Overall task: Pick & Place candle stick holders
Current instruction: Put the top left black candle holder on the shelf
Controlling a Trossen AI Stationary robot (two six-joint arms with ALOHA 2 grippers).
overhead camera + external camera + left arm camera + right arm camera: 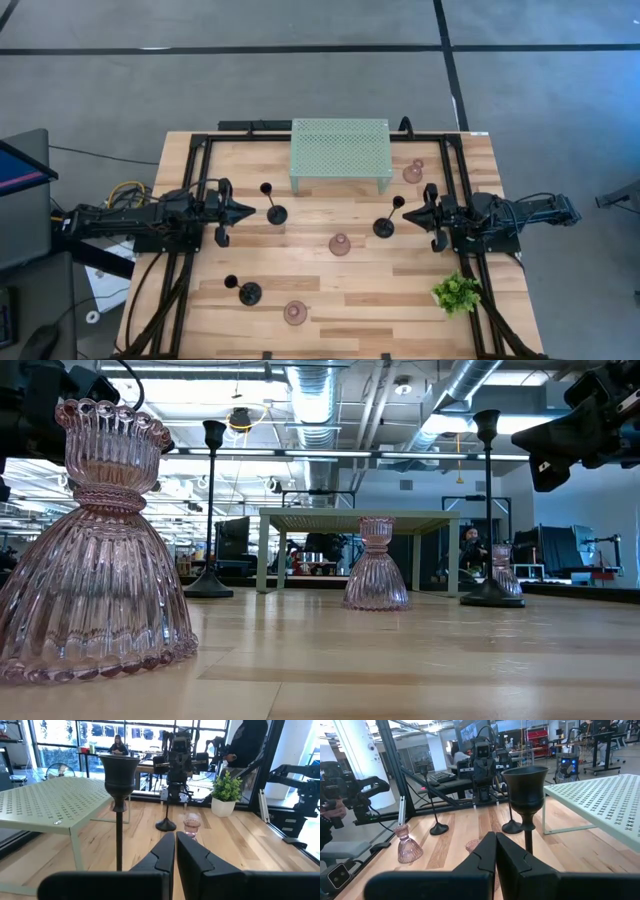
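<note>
Three slim black candle holders (276, 212) and three ribbed pink glass ones (340, 245) stand on the table (400, 300). The left gripper (248, 211) and right gripper (407, 214) have their fingers pressed together, holding nothing.

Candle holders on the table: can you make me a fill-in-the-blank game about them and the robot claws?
1. The pink glass holders on the table number ____.
2. The black holders number ____.
3. The left claw and right claw are both ____.
4. The mesh shelf has ____ candle holders on top.

Missing words: three; three; shut; no
</note>
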